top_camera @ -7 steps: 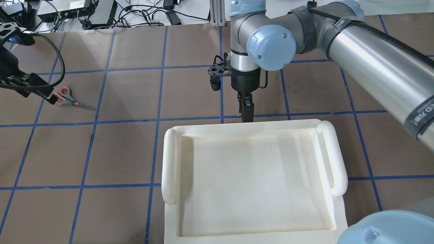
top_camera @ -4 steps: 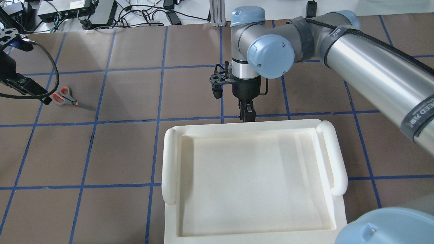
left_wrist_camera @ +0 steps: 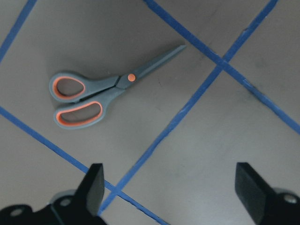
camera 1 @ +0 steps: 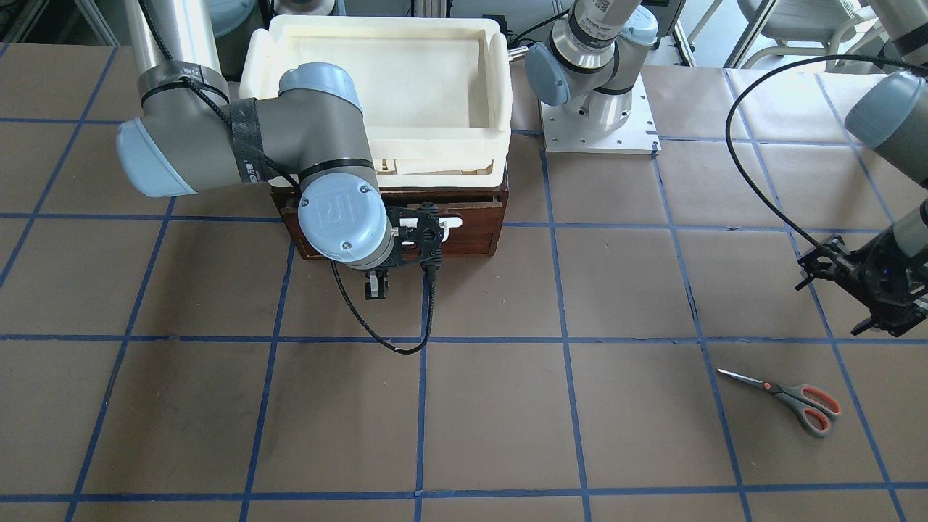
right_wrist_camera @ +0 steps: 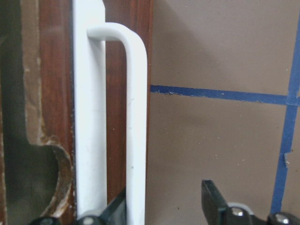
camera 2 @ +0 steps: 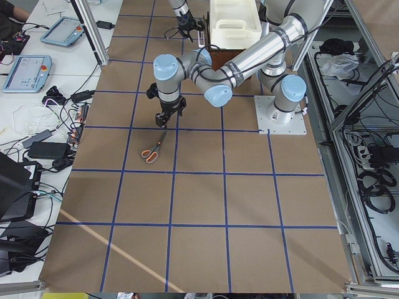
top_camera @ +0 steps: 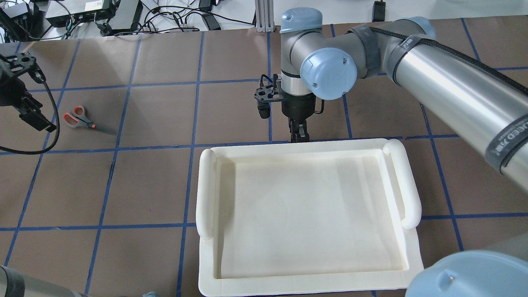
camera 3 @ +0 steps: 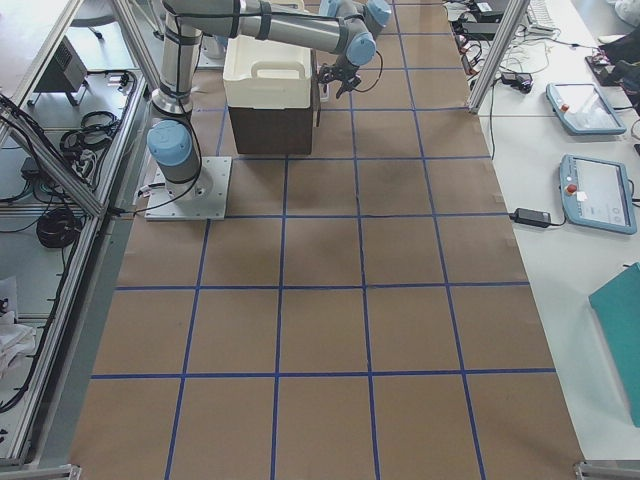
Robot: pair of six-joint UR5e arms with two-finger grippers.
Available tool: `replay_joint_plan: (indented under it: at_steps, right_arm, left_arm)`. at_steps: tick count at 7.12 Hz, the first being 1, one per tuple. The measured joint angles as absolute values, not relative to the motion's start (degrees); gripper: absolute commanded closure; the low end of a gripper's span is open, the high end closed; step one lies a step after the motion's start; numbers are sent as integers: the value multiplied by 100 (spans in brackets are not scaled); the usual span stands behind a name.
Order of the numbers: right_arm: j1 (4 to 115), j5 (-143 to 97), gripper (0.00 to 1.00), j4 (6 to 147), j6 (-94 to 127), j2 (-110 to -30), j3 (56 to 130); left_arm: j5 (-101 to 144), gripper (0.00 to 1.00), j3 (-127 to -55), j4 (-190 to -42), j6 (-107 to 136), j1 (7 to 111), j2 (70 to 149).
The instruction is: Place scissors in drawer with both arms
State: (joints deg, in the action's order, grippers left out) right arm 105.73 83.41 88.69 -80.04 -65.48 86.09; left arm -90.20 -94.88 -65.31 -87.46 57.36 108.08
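Brown-paper table point(top_camera: 144, 185), gridded w/ blue tape, fills the overhead view, w/ cables and electronics boxes point(top_camera: 82, 12) along its far edge. At far left the left gripper point(left_wrist_camera: 171, 187) hangs over the paper, jaws spread wide w/ nothing btwn them. Just right of it the scissors point(top_camera: 84, 120) lie flat on the table, blades shut. Their grey handles w/ orange-red loops are toward the gripper and the tips point away to the right. Gripper and scissors are near but apart: the wrist view has the pair ahead of the fingers point(left_wrist_camera: 93, 187), not btwn them. At ctr the right gripper point(top_camera: 299, 135) points down at a slant just beyond the far rim of a cream-white padded tray point(top_camera: 206, 185). That tray sits on top of the dark-brown wooden drawer point(camera 1: 471, 235), whose front faces the operators' side. In the right wrist view the drawer's white wire handle point(right_wrist_camera: 136, 117) runs btwn the two fingers, hard by one and clear of the other. Jaws are partly open, not clamped on the bar; contact can't be told. How far out the drawer stands can't be told either. The right arm point(top_camera: 453, 90) reaches in from the right edge. Scissors and drawer are well apart.
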Motion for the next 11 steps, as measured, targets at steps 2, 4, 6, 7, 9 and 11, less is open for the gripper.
replay_joint_plan:
  at_steps: [2,4,6,7,9,11]
  right_arm:
    - [10573,8431,62,8919,-7994,-6535,8513]
    - [10571,8475,63,8931,-8017,-6468,8257]
    - [10560,8505,63,8939,-8043,-6257,7902]
    - [10558,8551,63,8939,-8054,-6153,7738]
    - [10523,8605,63,8984,-8162,-6004,7503]
    - [10445,8596,63,9181,-8312,-5853,7346]
  left_arm:
    - [-9020,0,-9386,-6002,-10223,5731,11290]
    - [-9018,1,-9241,-5839,-11043,5732,11466]
    - [-9006,1,-9092,-5824,-11412,5776,11517]
    - [-8984,1,-9035,-5806,-11808,5813,11584]
    - [-8956,2,-9004,-5753,-12787,5869,11809]
    - [-8941,9,-8995,-5435,-13826,5878,12114]
